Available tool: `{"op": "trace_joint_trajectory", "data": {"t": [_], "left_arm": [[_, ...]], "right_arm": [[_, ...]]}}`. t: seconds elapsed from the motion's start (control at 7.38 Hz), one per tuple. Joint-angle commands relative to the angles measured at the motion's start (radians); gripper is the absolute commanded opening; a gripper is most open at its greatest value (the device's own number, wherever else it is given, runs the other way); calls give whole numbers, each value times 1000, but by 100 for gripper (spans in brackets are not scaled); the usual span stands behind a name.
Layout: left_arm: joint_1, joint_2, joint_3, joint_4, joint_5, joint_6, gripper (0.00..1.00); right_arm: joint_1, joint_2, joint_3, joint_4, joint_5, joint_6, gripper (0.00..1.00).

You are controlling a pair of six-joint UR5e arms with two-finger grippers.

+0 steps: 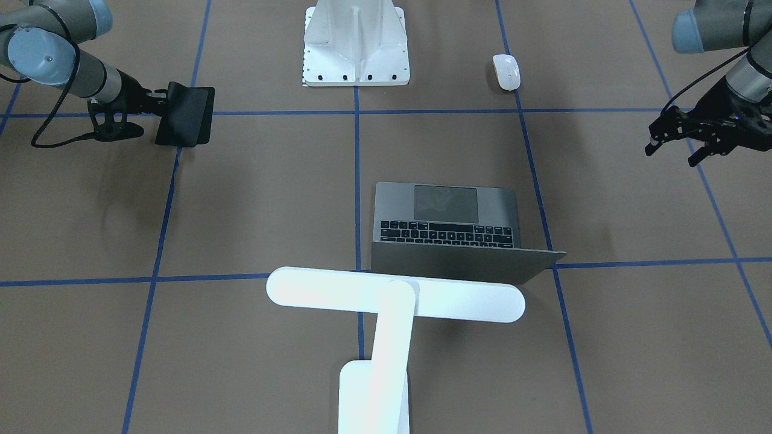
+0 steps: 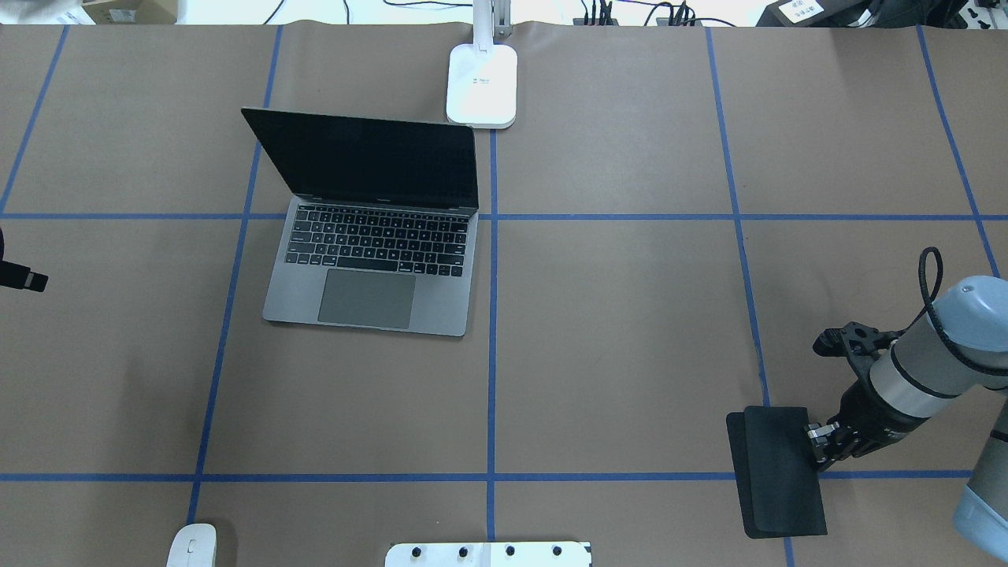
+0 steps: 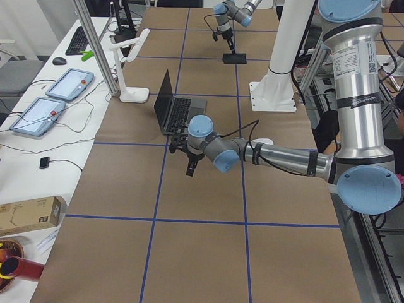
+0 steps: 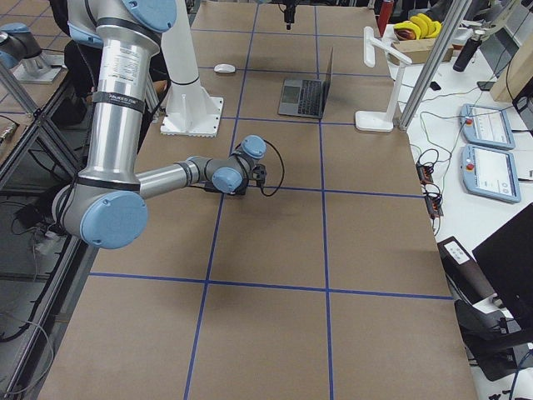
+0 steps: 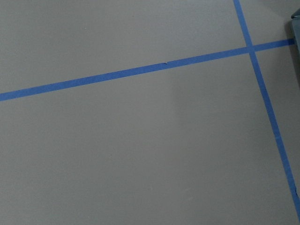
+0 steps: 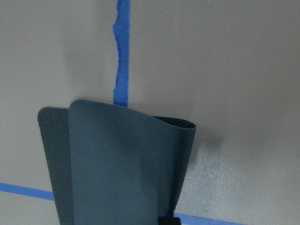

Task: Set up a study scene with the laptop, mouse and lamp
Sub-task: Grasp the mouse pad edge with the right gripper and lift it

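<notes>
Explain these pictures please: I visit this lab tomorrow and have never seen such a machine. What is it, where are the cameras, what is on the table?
It is a robot with two arms, each ending in a two-finger pincer. Two cameras look down on the table from opposite sides, two from its ends, one sits on each wrist. On the table stand an open laptop, a white lamp beyond its screen, a white mouse and the robot's white pedestal. The right pincer grips a folded-over black mat; the left pincer hangs open and empty.
</notes>
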Motion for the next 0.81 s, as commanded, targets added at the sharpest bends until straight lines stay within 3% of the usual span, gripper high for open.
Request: {"op": "trace_joint_trajectory", "data": {"t": [0.0,0.41,0.68], "left_arm": [[0,2,2,-10,0,-1,100],[0,0,-1,-10,0,-3,100],[0,0,-9,-9,-2,-12,100]], "right_arm": [[18,3,15,2,2,-1,8],[105,3,101,2,5,-2,6],[162,76,112,-53,2,-8,6]]}}
